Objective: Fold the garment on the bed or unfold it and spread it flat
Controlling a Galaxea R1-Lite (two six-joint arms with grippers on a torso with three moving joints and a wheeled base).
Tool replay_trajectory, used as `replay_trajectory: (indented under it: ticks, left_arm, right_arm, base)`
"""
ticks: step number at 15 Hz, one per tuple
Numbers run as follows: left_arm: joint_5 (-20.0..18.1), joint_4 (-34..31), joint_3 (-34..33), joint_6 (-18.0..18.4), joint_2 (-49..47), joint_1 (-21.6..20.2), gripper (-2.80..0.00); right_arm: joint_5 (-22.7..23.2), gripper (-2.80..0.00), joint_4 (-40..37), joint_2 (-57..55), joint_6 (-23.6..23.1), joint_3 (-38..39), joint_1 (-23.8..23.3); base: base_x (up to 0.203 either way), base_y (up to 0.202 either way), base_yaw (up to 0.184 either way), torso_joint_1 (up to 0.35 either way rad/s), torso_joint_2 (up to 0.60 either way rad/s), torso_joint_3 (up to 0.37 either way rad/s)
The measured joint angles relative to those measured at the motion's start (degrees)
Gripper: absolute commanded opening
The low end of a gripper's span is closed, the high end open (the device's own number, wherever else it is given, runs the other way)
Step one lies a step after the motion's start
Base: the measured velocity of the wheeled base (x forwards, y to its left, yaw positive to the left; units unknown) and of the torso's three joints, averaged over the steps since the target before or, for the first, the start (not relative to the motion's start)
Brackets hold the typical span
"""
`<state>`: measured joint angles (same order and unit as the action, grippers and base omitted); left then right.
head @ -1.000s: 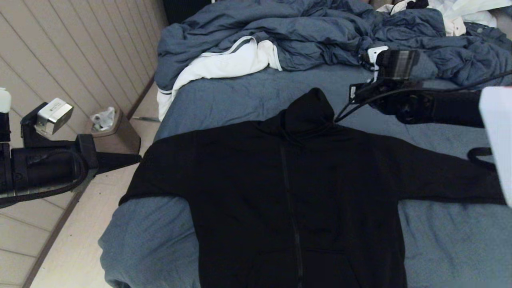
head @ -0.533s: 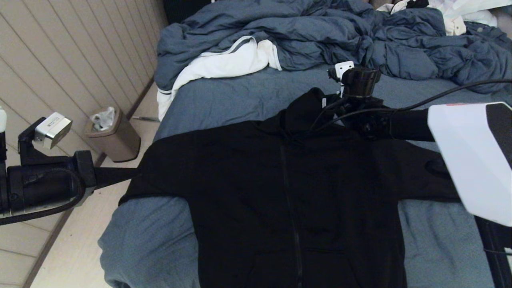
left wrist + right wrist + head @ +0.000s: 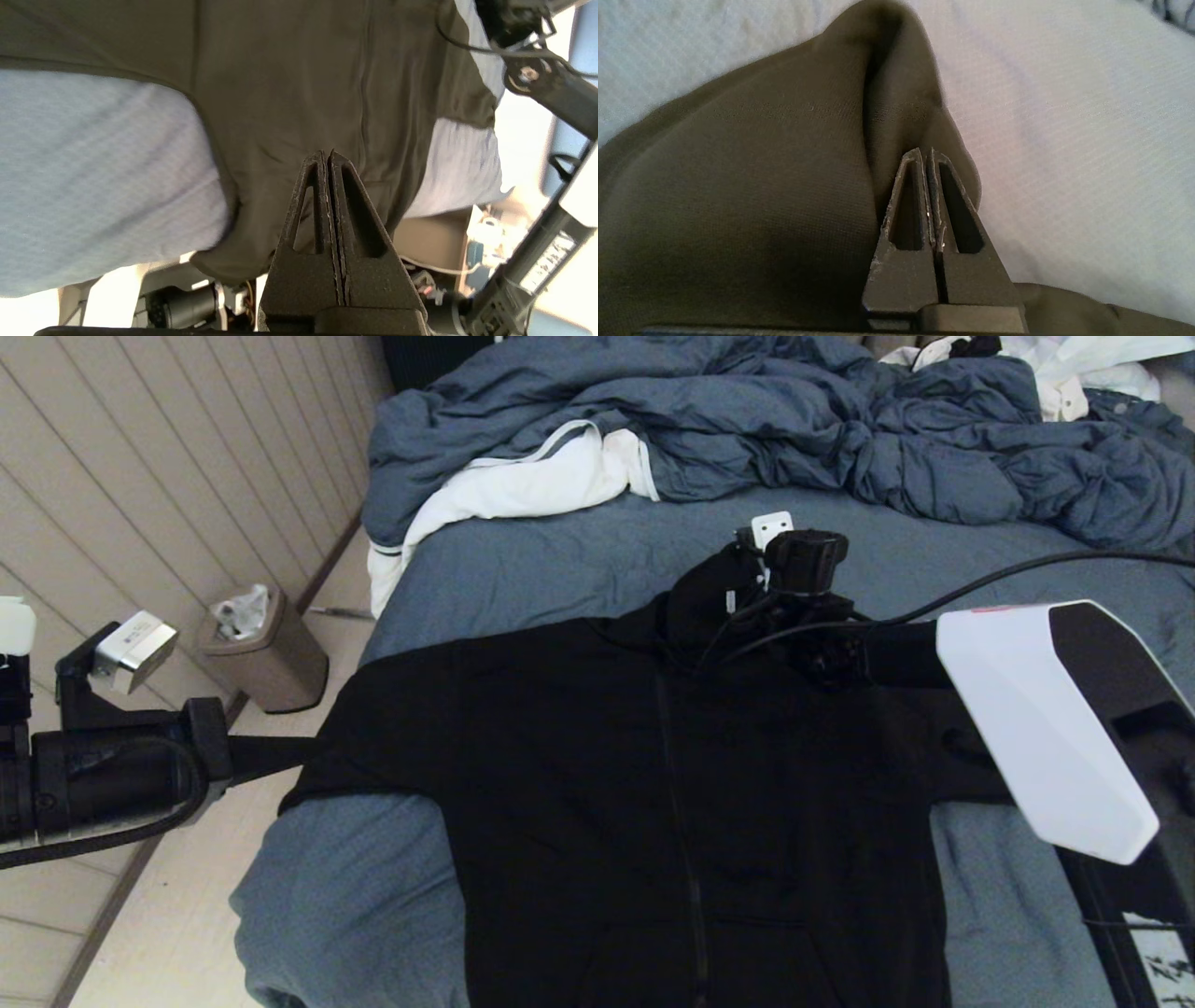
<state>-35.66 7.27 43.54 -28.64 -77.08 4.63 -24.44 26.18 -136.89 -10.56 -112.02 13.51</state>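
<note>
Black zip-front hoodie spread face-up across the blue-grey bed, both claws pressed shut on nothing.

The hoodie fills the centre and lower part of the head view, sleeves out to either side, hood pointing up the frame. The right gripper sits over the hood just right of centre, its fingers together at the hood's edge. The left gripper reaches in from the left edge at the sleeve end, fingers closed. A rumpled duvet and white cloth lie along the top; a bin stands on the floor at left.

No legible text anywhere.
</note>
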Motion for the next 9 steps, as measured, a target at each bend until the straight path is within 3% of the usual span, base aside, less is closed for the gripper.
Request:
replay_trajectory:
  ticks: [9]
  left_arm:
    - [0.0,0.83,0.26,-0.87,-2.36,0.02,-2.8]
  right_arm:
    - [-0.35,-2.8,2.21,-4.67,-0.07,-0.05,-0.64]
  base:
    - [0.0,0.0,0.0,0.0,0.0,0.0]
